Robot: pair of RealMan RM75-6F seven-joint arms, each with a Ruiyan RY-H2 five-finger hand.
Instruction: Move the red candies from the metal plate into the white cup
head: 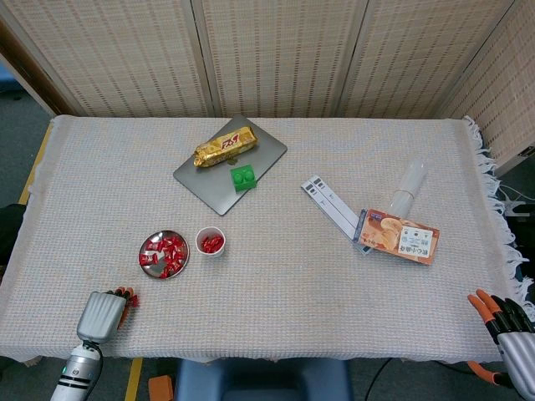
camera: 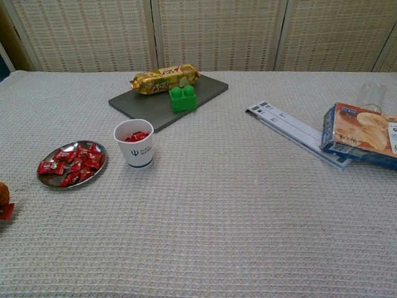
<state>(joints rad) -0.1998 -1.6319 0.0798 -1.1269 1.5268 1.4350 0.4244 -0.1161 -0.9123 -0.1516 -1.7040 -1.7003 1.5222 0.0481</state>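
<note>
From the head view: metal plate (head: pixel 164 254) sits left of centre on the woven cloth (head: pixel 276 301), red candies (head: pixel 165 252) heaped in it. White cup (head: pixel 211 241) stands just beside the plate on its right, apart from it, a few candies inside. Further back, a grey slab (head: pixel 219 178) carries a gold-wrapped bar (head: pixel 224 146) and a green block (head: pixel 243 178). To the right lie a white strip (head: pixel 332 206), a snack box (head: pixel 399 236) overlapping its end, and a clear bottle (head: pixel 407 188) beyond. Nothing lies between plate and cup. My left hand (head: pixel 104 311) is at the near edge, below the plate, fingers curled over something small and red; I cannot tell whether it is gripped. My right hand (head: pixel 506 322) is off the near right corner, fingers spread, holding nothing.

From the chest view: plate (camera: pixel 44 179) and cup (camera: pixel 134 144) stand side by side, slab (camera: pixel 211 90) behind. Only an orange fingertip (camera: pixel 3 194) of my left hand shows at the left border, a red scrap beneath it. Right hand unseen here.
</note>
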